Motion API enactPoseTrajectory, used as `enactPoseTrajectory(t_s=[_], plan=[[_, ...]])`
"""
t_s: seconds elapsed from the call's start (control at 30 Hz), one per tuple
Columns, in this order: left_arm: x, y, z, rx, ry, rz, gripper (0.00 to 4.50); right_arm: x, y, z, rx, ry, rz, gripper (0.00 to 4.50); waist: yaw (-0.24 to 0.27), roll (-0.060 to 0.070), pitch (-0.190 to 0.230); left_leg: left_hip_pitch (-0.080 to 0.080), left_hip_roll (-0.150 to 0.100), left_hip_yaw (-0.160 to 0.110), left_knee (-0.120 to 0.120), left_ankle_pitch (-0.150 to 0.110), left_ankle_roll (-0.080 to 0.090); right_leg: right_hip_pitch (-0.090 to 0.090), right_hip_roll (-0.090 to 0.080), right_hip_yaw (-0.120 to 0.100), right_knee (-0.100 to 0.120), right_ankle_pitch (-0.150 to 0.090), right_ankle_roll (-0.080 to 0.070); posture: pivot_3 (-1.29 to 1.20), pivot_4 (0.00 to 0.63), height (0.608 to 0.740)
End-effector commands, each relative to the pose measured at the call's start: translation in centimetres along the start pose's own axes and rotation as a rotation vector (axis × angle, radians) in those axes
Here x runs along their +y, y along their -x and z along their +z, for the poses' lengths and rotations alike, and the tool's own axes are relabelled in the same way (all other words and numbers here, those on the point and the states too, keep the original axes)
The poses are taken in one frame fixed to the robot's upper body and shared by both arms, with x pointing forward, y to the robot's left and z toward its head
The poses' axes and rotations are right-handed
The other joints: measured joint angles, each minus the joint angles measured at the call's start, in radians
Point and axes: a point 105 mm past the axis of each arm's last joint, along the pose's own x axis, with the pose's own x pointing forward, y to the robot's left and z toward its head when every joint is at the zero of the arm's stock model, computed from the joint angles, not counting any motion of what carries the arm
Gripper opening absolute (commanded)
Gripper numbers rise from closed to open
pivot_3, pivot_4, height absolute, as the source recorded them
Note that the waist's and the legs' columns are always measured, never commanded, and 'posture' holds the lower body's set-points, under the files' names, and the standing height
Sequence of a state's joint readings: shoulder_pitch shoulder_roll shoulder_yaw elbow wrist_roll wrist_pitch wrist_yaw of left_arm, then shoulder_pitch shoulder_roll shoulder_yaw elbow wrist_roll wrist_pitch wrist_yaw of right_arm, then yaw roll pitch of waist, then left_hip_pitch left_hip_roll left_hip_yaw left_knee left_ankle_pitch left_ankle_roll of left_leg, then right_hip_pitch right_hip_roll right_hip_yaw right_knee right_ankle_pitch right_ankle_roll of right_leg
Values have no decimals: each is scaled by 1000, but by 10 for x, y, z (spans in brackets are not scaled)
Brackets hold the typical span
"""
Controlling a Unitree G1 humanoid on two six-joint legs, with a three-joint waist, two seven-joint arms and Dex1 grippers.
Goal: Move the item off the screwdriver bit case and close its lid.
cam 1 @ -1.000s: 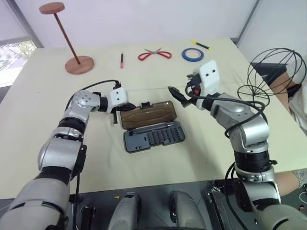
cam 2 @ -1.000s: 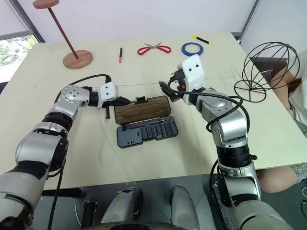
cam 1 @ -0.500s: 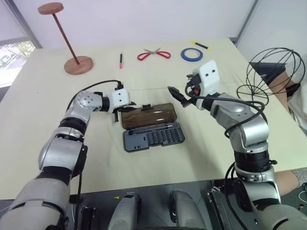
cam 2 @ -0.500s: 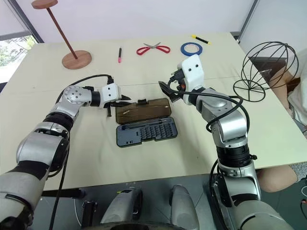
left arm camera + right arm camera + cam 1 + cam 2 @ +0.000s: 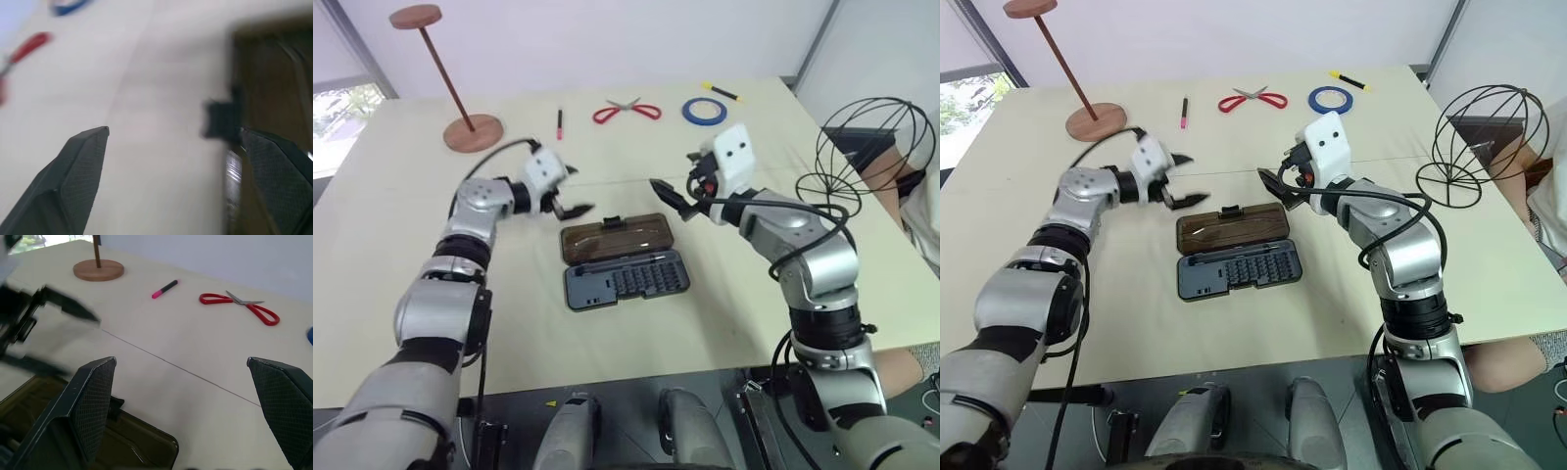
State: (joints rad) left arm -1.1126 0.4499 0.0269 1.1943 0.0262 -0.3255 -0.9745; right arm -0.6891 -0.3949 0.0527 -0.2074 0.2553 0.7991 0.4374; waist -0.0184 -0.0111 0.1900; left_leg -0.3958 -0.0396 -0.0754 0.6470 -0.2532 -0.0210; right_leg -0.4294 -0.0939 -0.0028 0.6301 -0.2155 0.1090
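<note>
While the screwdriver bit case (image 5: 1237,251) lies opened flat on the counter (image 5: 1332,294), its blue-grey tray holds rows of small bits and its smoky-brown lid (image 5: 1232,225) lies on the far side. The left gripper (image 5: 1178,181), fingers wide, hovers just beyond the lid's left corner; the right gripper (image 5: 1278,190), fingers wide, hovers beyond its right end. The wire globe item (image 5: 1479,147) stands well apart at the counter's right edge.

The open case (image 5: 1236,251) lies mid-table with bare tabletop (image 5: 1234,323) toward the near edge; the wire globe (image 5: 1484,142) stands at the right edge, well apart.
</note>
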Motion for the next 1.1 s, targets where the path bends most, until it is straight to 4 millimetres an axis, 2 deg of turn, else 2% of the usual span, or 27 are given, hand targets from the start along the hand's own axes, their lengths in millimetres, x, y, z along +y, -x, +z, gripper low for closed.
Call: enactPoseTrajectory(t_s=[0.03,0.1,0.27,0.43,0.57,0.67,0.8,0.9,1.03,1.1], plan=[[30,12,35,-151,104,151,4452,-1,-5,11,-19,90,66,4500,-1,0,0,0,0,0,0,0,0,0,0,0,0,0,0,0,150,740],[24,18,37,-187,174,165,4452,-1,-11,6,18,150,129,4500,-3,0,0,0,0,0,0,0,0,0,0,0,0,0,0,0,150,740],[-16,42,40,-208,294,161,4452,-2,-18,-5,87,249,307,4500,-26,1,0,1,0,0,-1,0,0,0,0,2,0,0,0,0,150,740],[-61,70,35,-156,355,128,4452,-6,-30,-15,117,295,369,4500,-25,0,1,1,1,-3,-1,0,0,-1,0,2,1,0,0,0,150,740],[-80,82,34,-137,373,136,4452,-5,-39,-20,122,312,389,4500,-20,0,1,2,1,-3,-2,1,-1,0,0,2,0,0,0,0,150,740],[-88,88,33,-127,387,155,3672,-2,-44,-22,119,313,403,4500,-18,0,1,2,1,-3,-2,1,-2,0,0,2,-1,0,0,0,150,740],[-105,93,24,-74,377,103,1772,-1,-50,-25,125,312,416,4500,-18,0,1,2,0,-2,-2,1,-2,0,-1,2,-1,0,0,0,150,740],[-113,93,19,-45,364,63,76,-1,-53,-28,132,311,420,4500,-17,0,1,2,0,-2,-2,1,-2,0,-1,2,-1,0,-1,0,150,740],[-136,88,8,20,328,-101,21,0,-59,-33,149,287,428,4500,-19,0,1,2,0,0,-2,1,-2,0,-1,2,-1,0,-1,0,150,740],[-141,87,1,47,321,-150,21,1,-61,-33,152,290,430,4500,-20,0,1,2,0,0,-2,1,-2,0,0,2,-1,0,-1,0,150,740]])
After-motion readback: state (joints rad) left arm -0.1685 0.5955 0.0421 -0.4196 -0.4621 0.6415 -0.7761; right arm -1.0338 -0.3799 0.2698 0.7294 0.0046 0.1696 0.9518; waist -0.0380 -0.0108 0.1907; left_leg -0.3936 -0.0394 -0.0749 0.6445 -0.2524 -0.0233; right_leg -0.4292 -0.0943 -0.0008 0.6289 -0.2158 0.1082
